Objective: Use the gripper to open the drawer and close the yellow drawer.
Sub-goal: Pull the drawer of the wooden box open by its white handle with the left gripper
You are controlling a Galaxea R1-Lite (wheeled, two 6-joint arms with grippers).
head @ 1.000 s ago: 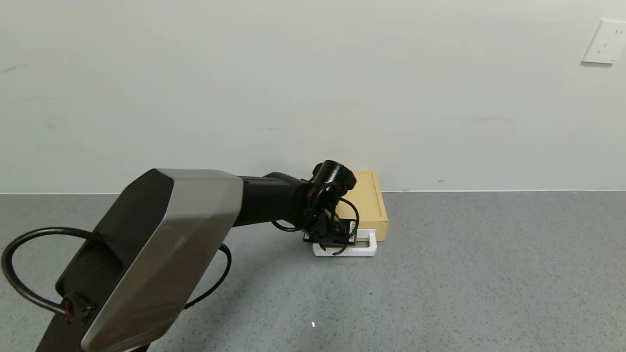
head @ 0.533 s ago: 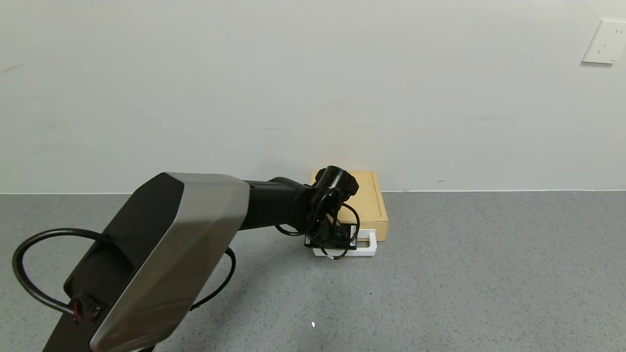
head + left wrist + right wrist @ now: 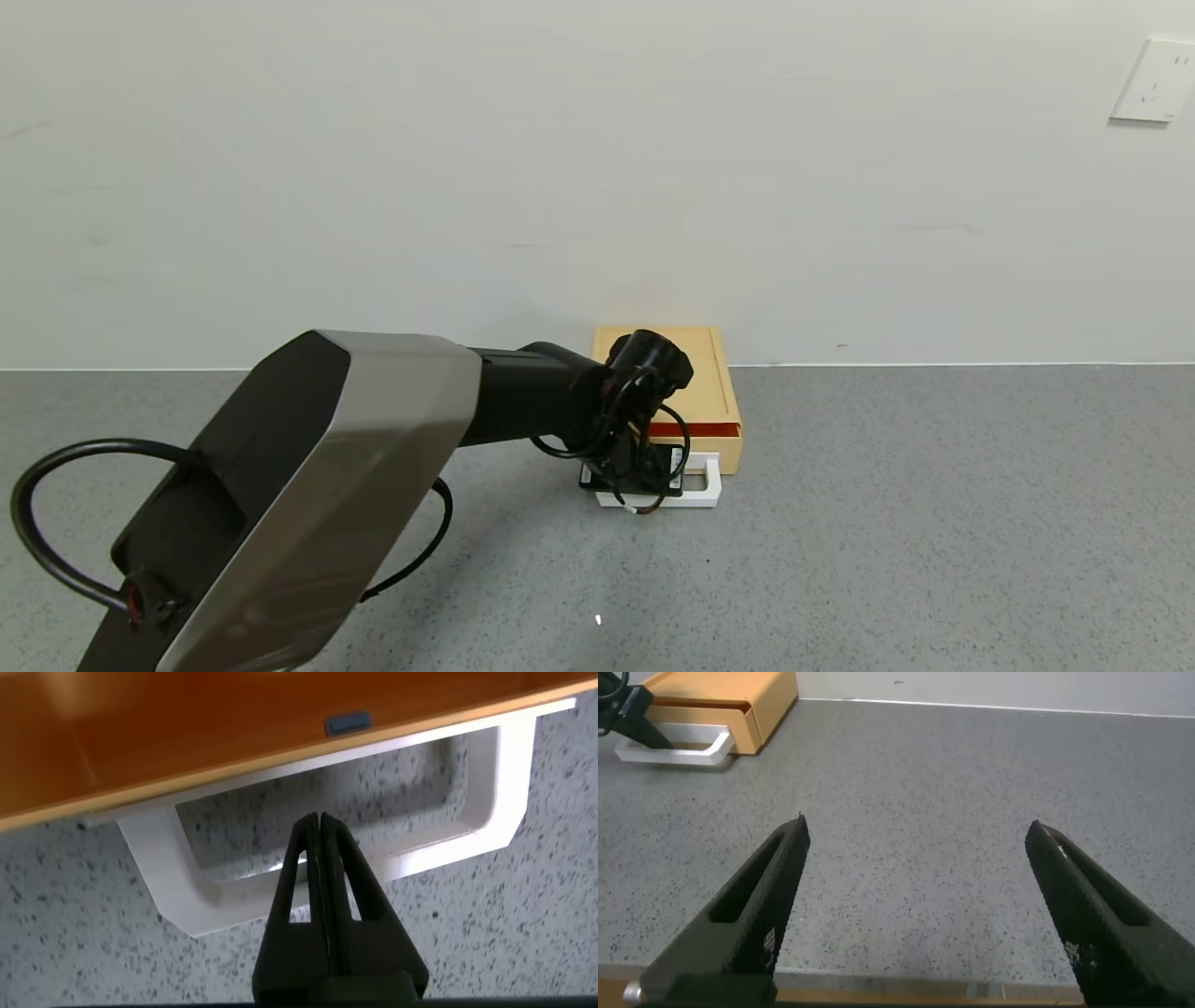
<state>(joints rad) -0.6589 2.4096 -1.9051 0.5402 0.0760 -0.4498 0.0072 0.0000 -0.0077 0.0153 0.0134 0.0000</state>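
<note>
The mustard-yellow drawer box [image 3: 702, 373] stands against the wall on the grey table. Its drawer is pulled out a little, with a dark orange gap under the lid. The white loop handle [image 3: 707, 492] sticks out at the front. My left gripper [image 3: 644, 487] is over the handle. In the left wrist view its fingers are pressed together and the tips [image 3: 320, 821] poke down inside the handle loop [image 3: 505, 784], just in front of the drawer front [image 3: 234, 719]. My right gripper [image 3: 917, 829] is open and empty, low over the table, well away from the drawer [image 3: 738, 705].
The grey speckled table [image 3: 934, 523] runs to a white wall behind the drawer box. A white wall socket [image 3: 1154, 80] sits high on the right. The left arm's silver-grey shell [image 3: 317, 495] fills the near left of the head view.
The left gripper has moved toward me with the handle, and the drawer has slid out a little from the box, showing a gap at its front.
</note>
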